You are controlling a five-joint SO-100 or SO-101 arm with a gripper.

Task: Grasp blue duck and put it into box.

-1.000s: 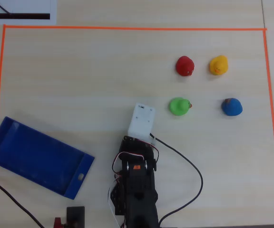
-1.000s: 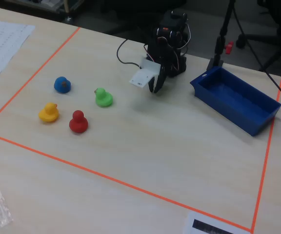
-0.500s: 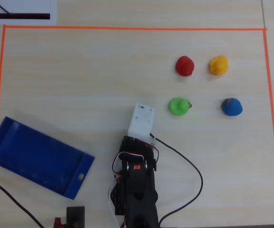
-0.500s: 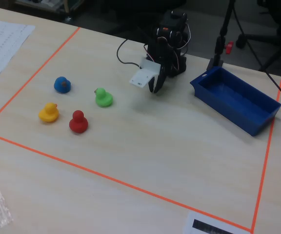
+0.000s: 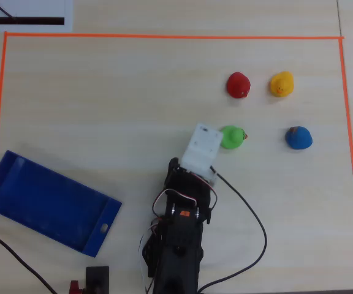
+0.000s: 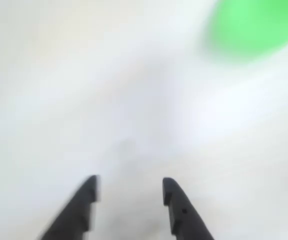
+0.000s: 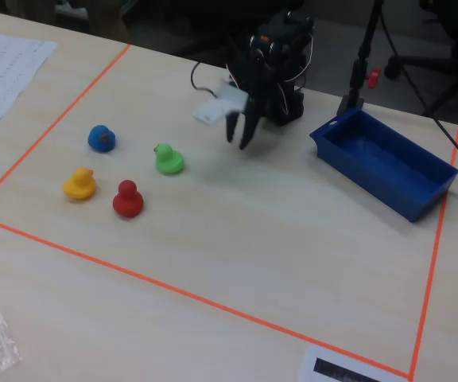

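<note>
**A robotics test bench in an office or lab room**

A pale wood-grain table point(image 7: 237, 263) carries an orange tape outline point(image 7: 189, 296) marking a work zone. Inside that outline stands a small black arm point(image 7: 275, 68) with loose wires. Beyond the table's far edge, office-chair wheels point(image 7: 420, 60) and a black stand point(image 7: 362, 64) show. Printed sheets point(image 7: 2, 68) lie outside the tape.

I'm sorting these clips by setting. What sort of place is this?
Probably an office or lab set up for robot trials: a pale wooden table with an orange tape border, toy ducks such as the blue duck, and office chair wheels behind.
</note>
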